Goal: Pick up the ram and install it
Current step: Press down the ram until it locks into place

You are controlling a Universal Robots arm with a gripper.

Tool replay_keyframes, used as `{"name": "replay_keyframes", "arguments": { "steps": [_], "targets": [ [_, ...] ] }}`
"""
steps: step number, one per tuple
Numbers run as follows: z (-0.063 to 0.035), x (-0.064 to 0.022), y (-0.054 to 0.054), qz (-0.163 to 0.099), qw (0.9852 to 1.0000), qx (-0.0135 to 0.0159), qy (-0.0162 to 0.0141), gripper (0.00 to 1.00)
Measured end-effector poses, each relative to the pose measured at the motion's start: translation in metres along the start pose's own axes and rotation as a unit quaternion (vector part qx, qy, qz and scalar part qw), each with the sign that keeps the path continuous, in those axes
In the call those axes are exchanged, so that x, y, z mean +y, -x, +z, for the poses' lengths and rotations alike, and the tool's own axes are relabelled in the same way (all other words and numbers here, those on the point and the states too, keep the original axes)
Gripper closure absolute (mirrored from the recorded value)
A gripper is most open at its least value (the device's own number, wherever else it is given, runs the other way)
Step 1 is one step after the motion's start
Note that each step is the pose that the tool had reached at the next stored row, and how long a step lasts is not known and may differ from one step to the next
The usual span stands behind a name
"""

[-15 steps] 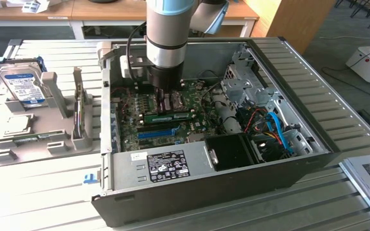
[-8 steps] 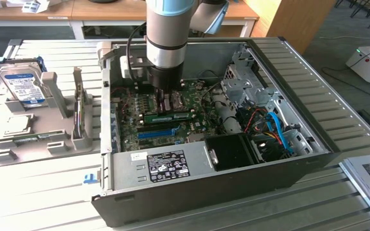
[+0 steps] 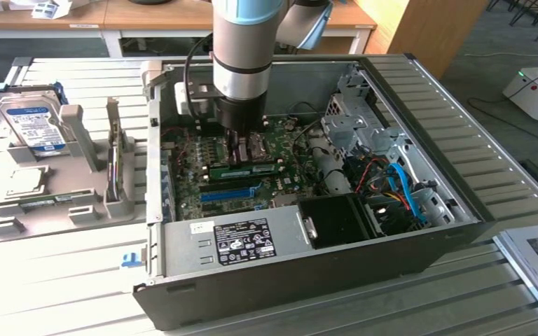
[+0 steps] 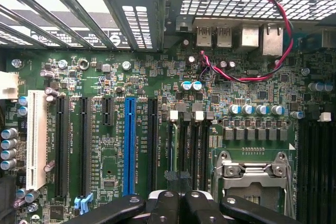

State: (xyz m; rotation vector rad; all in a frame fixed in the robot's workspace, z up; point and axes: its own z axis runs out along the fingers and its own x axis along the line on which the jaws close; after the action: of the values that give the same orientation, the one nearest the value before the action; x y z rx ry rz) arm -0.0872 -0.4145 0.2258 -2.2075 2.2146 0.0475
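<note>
1. Nearest in the exterior view, the open computer case [image 3: 456, 210] lies on its side on a slatted table [image 3: 64, 280]. Its grey power supply [image 3: 236, 241] sits at the front edge.
2. Just past that, on the main board [image 4: 105, 77], runs the blue slot [image 3: 227, 192].
3. Just behind the blue slot is the ram [image 3: 247, 170]. It stands on edge along a memory slot, with its pale labels facing out. Whether it is pushed fully home I cannot tell.
4. Directly behind and above the ram hangs the gripper [image 3: 236, 143]. In the wrist view its black fingers [image 4: 168, 208] are drawn together with barely a slit between them. I cannot tell whether that slit holds the ram's top edge or whether the tip touches the ram at all.
5. The risks, as I judge them:
   - A push landing off the middle of the ram could leave one end high, with a latch not caught.
   - A tilted ram forced down could strain the slot or flex the main board.
   - The red and black wire [image 4: 278, 30] and the blue cables [image 3: 402, 183] lie near enough for the arm [image 3: 243, 49] to snag them.
6. Off to the exterior view's left, a grey rack [image 3: 73, 203] carries a hard drive [image 3: 33, 126].
</note>
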Motion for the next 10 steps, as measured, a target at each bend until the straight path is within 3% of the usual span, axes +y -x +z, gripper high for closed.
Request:
{"name": "replay_keyframes", "arguments": {
  "steps": [10],
  "targets": [
    [0.0017,0.0,-0.0001,0.0,1.0,0.0,0.0,0.9]
  ]
}}
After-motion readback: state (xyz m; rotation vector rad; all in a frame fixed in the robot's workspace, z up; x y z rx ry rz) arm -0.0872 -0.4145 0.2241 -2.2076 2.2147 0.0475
